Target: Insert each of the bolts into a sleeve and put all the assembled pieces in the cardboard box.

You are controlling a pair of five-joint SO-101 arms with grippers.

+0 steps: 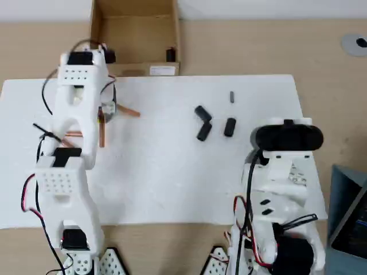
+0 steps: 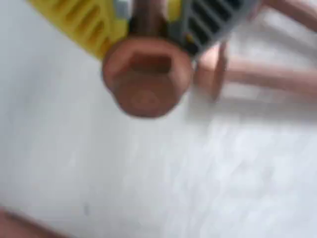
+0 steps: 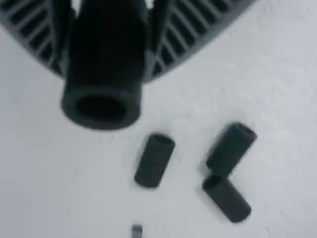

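Observation:
My left gripper (image 2: 148,20) is shut on a copper bolt (image 2: 147,79), hex head towards the camera, just above the white mat (image 1: 160,183). From above, that held bolt (image 1: 102,130) hangs at the mat's left side. Two loose copper bolts (image 2: 257,77) (image 2: 297,12) lie close behind it. My right gripper (image 3: 106,29) is shut on a black sleeve (image 3: 101,84), open end out, above the mat. Three more black sleeves (image 3: 154,159) (image 3: 232,144) (image 3: 227,198) lie beyond it, right of centre in the high view (image 1: 204,132). The cardboard box (image 1: 94,34) stands past the mat's far edge with a black piece (image 1: 171,54) inside.
A small grey pin (image 1: 231,97) lies beyond the sleeves. The right arm (image 1: 287,137) stands over the mat's right side. A grey-blue object (image 1: 350,212) sits off the mat at the right edge, and a grey disc (image 1: 355,43) at the far right corner.

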